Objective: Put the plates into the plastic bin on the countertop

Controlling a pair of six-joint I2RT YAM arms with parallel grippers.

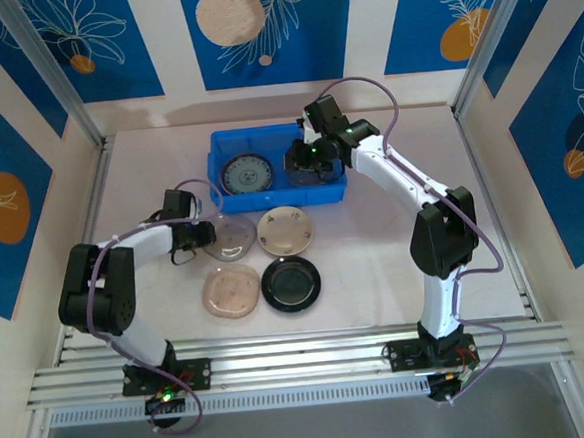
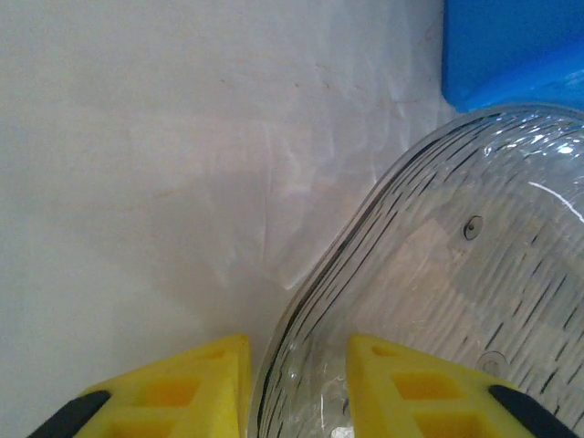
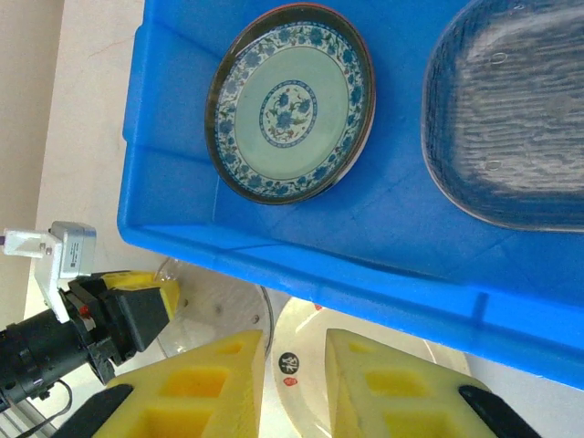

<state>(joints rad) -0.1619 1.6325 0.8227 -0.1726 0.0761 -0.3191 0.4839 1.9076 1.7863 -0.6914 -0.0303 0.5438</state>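
We are straddling the clear ribbed round plate (image 2: 456,274) with our open left end effector (image 2: 298,347); its slick rim is risking a slip

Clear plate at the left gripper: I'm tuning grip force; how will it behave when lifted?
Probably stiff: the clear plate looks like ribbed glass or plastic. Likely slippery, being glossy. Gripped at its rim by the left gripper, it may tilt.

top: overhead, countertop (image 1: 375,263) | left wrist: close, clear plate (image 2: 456,274) | right wrist: over bin (image 3: 365,274), plate perhaps shared
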